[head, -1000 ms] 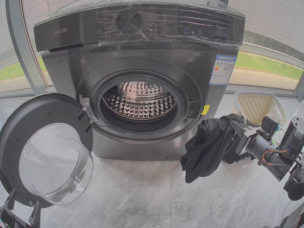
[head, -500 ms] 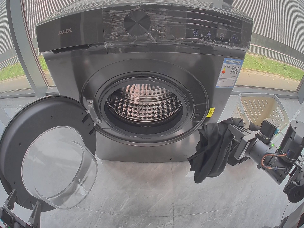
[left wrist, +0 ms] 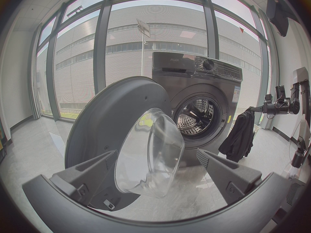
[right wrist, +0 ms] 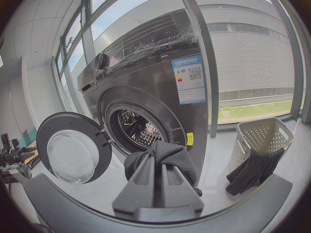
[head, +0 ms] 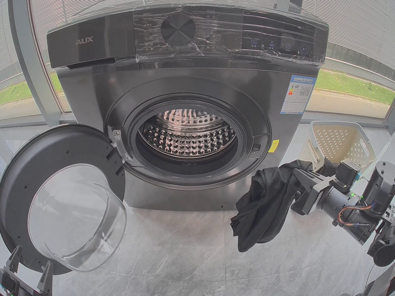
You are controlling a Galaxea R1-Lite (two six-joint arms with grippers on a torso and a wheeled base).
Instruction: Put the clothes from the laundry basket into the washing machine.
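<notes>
One floppy black garment (head: 263, 202), pinched by shut right fingers (right wrist: 142, 178) at the steel drum (head: 185, 134)'s 4 o'clock, hangs clear of its rim; left fingers (left wrist: 226, 175) are spread.

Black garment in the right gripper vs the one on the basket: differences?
Held: the gripped garment is clamped in the right gripper; the basket garment is unheld.
Place: the gripped garment hangs by the washing machine; the basket garment drapes over the laundry basket rim.
Both are black.

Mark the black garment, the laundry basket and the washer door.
black garment (head: 263, 202), head view, middle of the hanging cloth
laundry basket (head: 337, 139), head view, perforated inner wall
washer door (head: 57, 146), head view, dark frame above the glass
</notes>
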